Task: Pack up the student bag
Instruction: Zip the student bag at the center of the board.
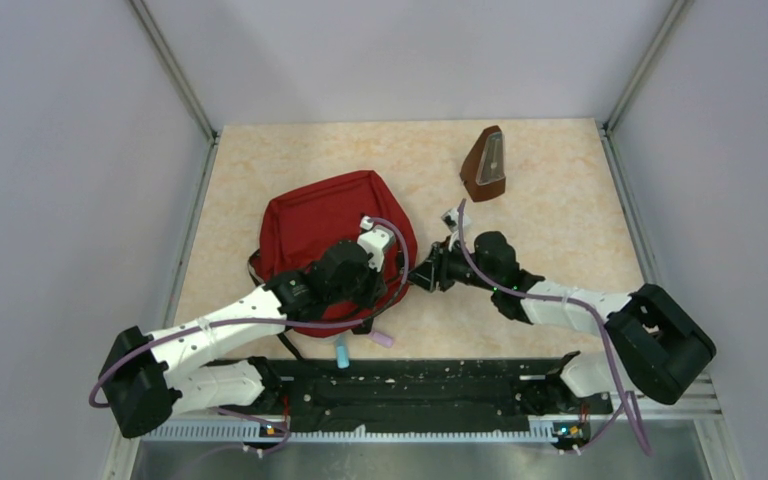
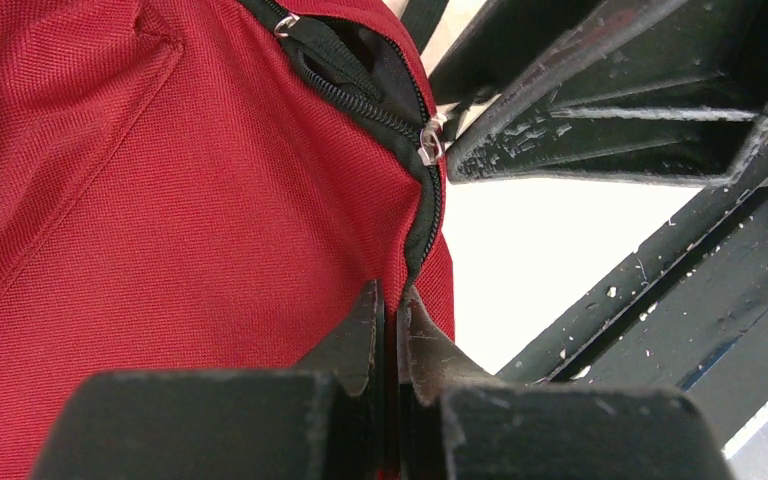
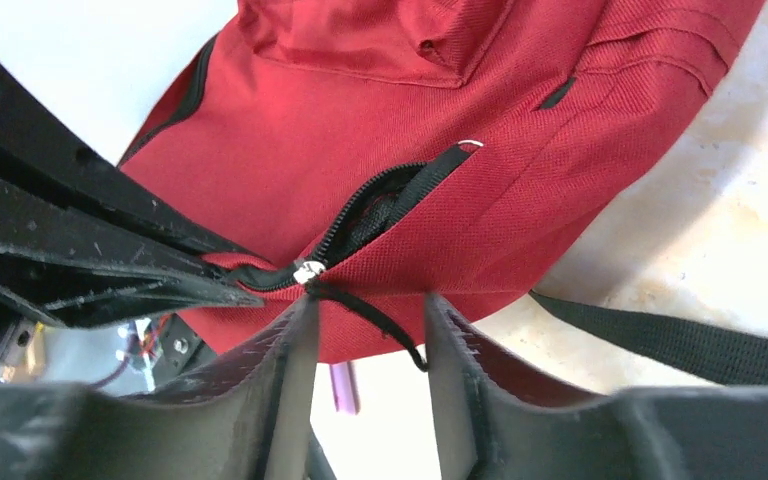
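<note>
The red bag [image 1: 310, 220] lies flat on the desk [image 1: 560, 220], left of centre, and both arms meet at its right edge. The left pincer [image 2: 390, 295] is pressed together on the bag, pinching the fabric at the black zip [image 3: 380, 205] line. The zip is partly open, with a dark gap behind its teeth. The right pincer [image 3: 370, 305] is spread just beside the silver slider [image 3: 308, 271], and a thin black cord [image 3: 375, 318] from the slider runs between its fingers. No contact with the cord shows. A black strap [image 3: 680, 340] trails from the bag across the desk. A brown metronome [image 1: 485, 165] stands upright at the far right, well apart from the bag. A pink pen [image 1: 382, 338] lies at the bag's near edge.
</note>
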